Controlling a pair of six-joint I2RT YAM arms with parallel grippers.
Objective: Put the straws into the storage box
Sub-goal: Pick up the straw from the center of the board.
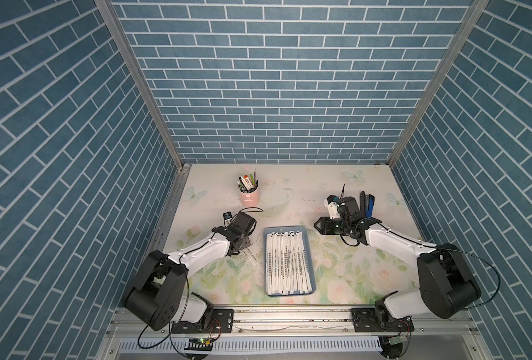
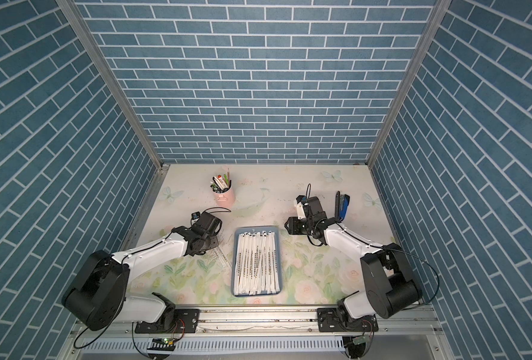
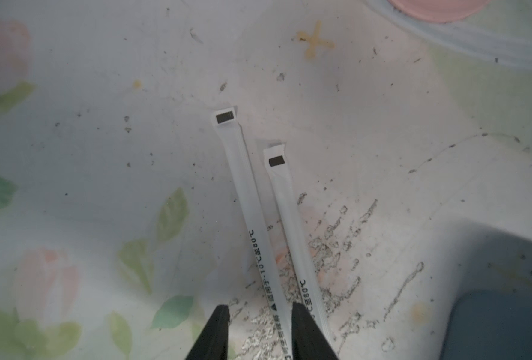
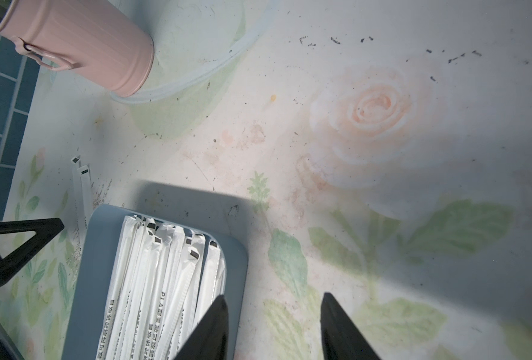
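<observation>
The blue storage box (image 1: 311,265) (image 2: 235,265) lies mid-table in both top views, packed with several white-wrapped straws (image 1: 286,261) (image 2: 257,261) (image 4: 152,280). Two more straws (image 3: 246,193) (image 3: 285,202) lie side by side on the mat just left of the box (image 1: 254,260). My left gripper (image 3: 260,310) (image 1: 244,244) is down over them, open. One straw runs between its fingers, close against one finger (image 3: 302,324), and the other straw passes under that finger. My right gripper (image 4: 274,300) (image 1: 316,225) hangs open and empty beside the box's far right corner (image 4: 236,280).
A pink cup (image 1: 250,194) (image 4: 81,46) of pens stands at the back left. A blue-and-black stapler (image 1: 368,204) stands upright at the back right, behind my right wrist. The floral mat is scuffed where the loose straws lie. Blue brick walls close in three sides.
</observation>
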